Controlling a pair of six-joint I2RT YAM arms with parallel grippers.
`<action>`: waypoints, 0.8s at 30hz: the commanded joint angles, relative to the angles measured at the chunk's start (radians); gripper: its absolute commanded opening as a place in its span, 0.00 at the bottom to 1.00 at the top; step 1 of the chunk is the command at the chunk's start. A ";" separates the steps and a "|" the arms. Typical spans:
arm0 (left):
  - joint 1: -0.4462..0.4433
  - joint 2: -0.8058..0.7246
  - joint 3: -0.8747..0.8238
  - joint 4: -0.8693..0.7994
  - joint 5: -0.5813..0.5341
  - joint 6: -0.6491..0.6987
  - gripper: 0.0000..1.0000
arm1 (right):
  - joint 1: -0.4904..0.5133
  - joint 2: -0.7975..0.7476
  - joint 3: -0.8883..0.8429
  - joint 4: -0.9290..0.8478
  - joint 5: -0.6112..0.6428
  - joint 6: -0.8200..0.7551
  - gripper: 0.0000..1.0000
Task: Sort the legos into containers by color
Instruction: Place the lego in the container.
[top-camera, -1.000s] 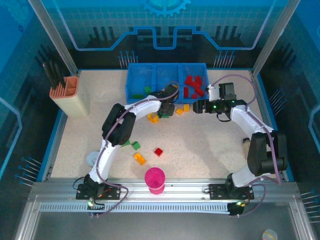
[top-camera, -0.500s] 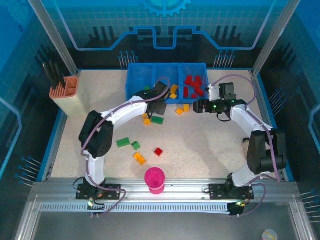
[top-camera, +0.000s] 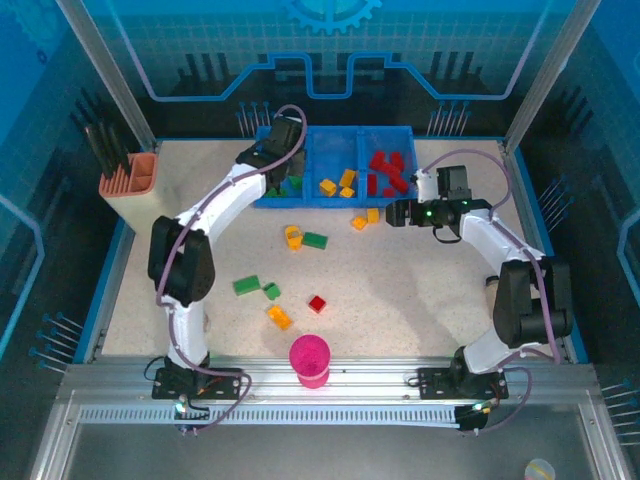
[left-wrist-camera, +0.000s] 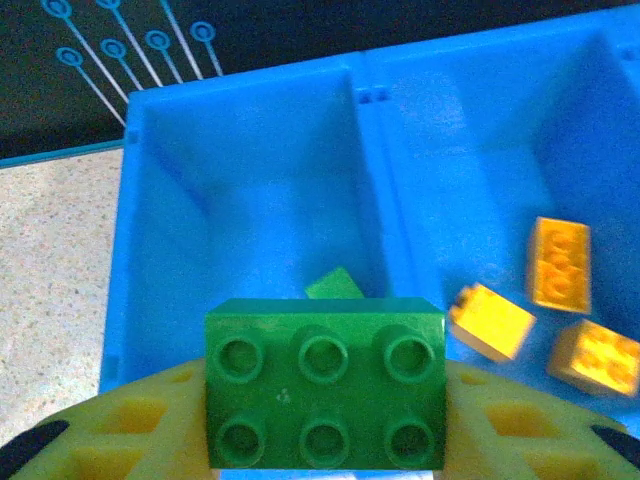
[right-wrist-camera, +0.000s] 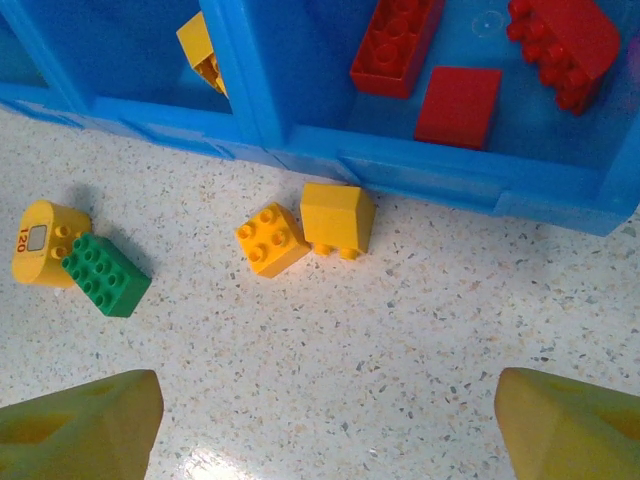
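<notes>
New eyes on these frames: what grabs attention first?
The left claw grips a green six-stud plastic brick above the left compartment of the long blue plastic tray. Red plastic bricks lie in its right compartment, and a bright pink ribbed cup stands at the near edge of the speckled table.

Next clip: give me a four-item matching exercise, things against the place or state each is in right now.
1. left gripper
2. right gripper
3. red bricks
4. pink cup

A. in right compartment
B. at table's near edge
C. shut on green brick
D. open, above table

Pairs: 1-C, 2-D, 3-A, 4-B
</notes>
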 joint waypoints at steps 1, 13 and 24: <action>0.031 0.087 0.066 0.025 -0.001 0.025 0.47 | 0.039 0.035 0.020 0.002 0.040 -0.001 0.86; 0.087 0.252 0.172 0.008 0.063 0.016 0.59 | 0.119 0.156 0.076 0.027 0.120 0.052 0.86; 0.091 0.121 0.089 0.066 0.130 0.045 0.78 | 0.193 0.307 0.205 -0.006 0.247 0.078 0.84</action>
